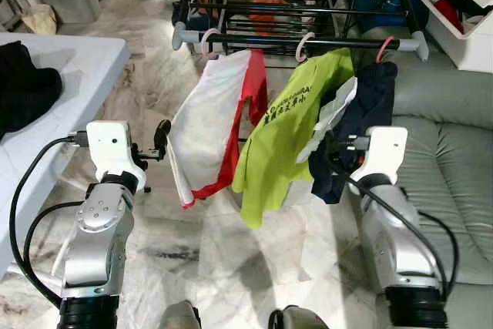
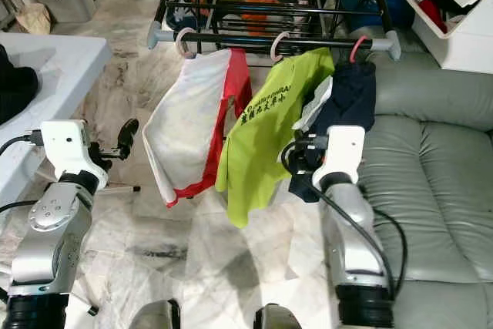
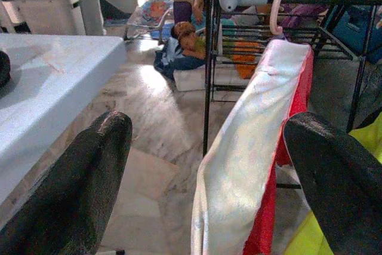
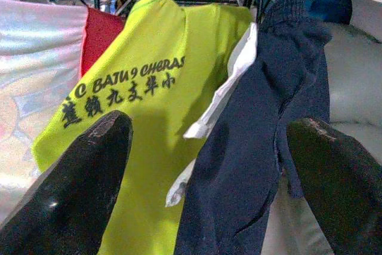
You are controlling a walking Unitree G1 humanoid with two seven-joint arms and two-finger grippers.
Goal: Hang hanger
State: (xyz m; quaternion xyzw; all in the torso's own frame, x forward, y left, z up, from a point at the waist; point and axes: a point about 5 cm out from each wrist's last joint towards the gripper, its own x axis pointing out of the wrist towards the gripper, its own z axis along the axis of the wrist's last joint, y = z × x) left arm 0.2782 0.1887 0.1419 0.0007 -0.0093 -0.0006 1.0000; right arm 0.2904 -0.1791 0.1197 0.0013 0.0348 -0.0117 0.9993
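Left gripper [image 1: 162, 138] mid-left of frame, fingers wide apart, empty, beside the white-and-red shirt [image 1: 212, 125]. Three hangers hook the drying rack rail [image 1: 308, 41] at top. Right gripper [image 4: 209, 165] gapes, empty, facing the navy garment [image 1: 362, 125], hung.

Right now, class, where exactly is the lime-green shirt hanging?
In the left eye view, the lime-green shirt hangs mid-rail on the drying rack, between the white-and-red garment on its left and the navy garment on its right.

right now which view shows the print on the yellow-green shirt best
The right wrist view: the yellow-green shirt hangs close there, its black print large and sharp above the left finger of the open right gripper. Both eye views show the print small. The left wrist view catches a corner.
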